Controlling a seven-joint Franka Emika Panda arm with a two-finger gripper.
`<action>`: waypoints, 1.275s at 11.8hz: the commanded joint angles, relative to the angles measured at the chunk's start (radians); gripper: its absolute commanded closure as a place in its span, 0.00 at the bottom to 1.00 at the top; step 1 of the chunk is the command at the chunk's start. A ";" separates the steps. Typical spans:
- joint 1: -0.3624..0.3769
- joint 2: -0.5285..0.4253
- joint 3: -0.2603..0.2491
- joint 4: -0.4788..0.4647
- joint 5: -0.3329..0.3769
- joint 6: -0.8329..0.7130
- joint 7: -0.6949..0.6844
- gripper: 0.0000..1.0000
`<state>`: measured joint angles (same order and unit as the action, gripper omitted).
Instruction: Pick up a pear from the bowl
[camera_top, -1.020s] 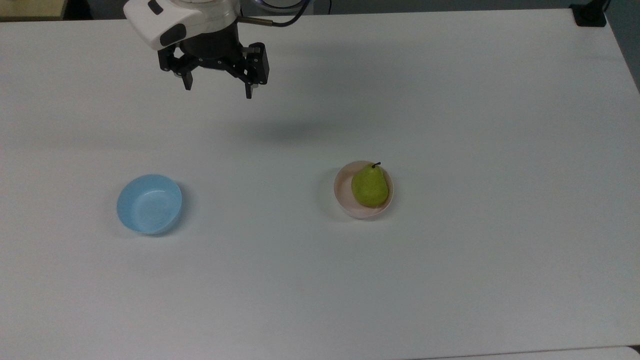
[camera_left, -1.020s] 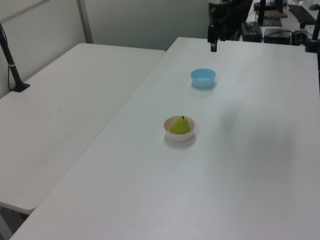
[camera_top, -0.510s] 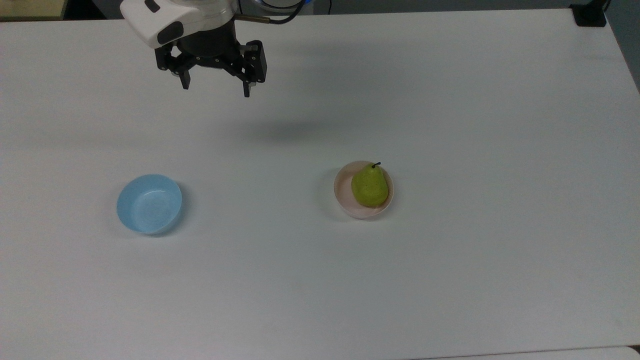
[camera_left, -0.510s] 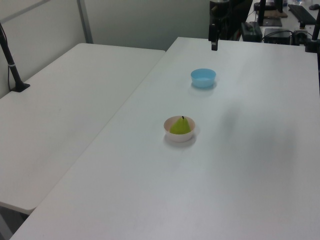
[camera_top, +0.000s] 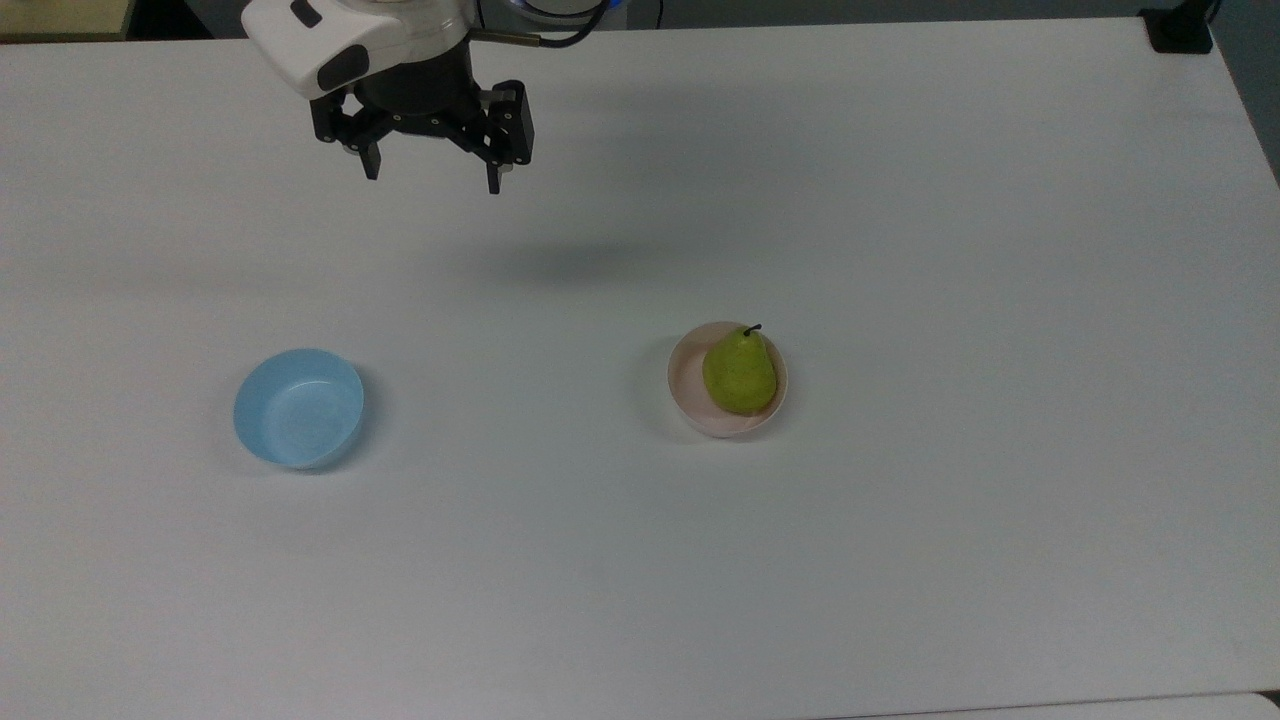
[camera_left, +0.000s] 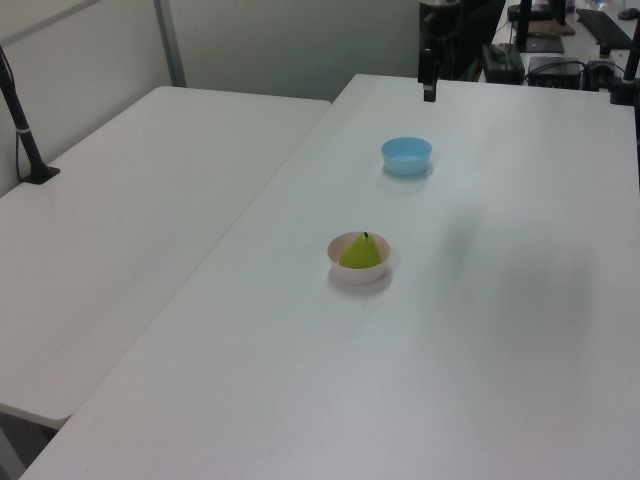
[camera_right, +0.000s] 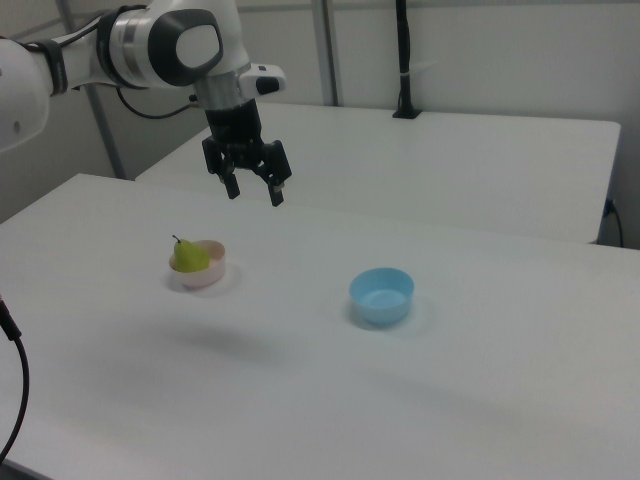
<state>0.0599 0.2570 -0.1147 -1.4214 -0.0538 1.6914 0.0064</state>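
Observation:
A yellow-green pear (camera_top: 740, 371) (camera_left: 361, 253) (camera_right: 188, 257) with a dark stem sits in the pale pink bowl (camera_top: 686, 382) (camera_left: 340, 268) (camera_right: 211, 274) near the table's middle. My gripper (camera_top: 433, 182) (camera_right: 255, 193) hangs high above the table with its black fingers spread open and nothing between them. In the top view it is far to the upper left of the bowl. In the left view the gripper (camera_left: 428, 92) appears at the table's far end, beyond both bowls.
A light blue bowl (camera_top: 298, 407) (camera_left: 406, 156) (camera_right: 382, 295) stands empty, left of the pink bowl in the top view. A black clamp post (camera_right: 405, 60) rises from the neighbouring table (camera_left: 150, 170). Wide bare white tabletop (camera_top: 900, 550) surrounds both bowls.
The gripper has stayed in practically the same place. Pear and both bowls have not moved.

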 joint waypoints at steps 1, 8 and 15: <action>0.011 -0.018 0.003 -0.019 0.005 -0.003 -0.020 0.00; 0.152 0.114 0.021 -0.021 0.015 0.172 -0.011 0.00; 0.313 0.261 0.024 -0.022 0.054 0.300 0.009 0.00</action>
<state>0.3185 0.4751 -0.0788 -1.4330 -0.0127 1.9451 0.0067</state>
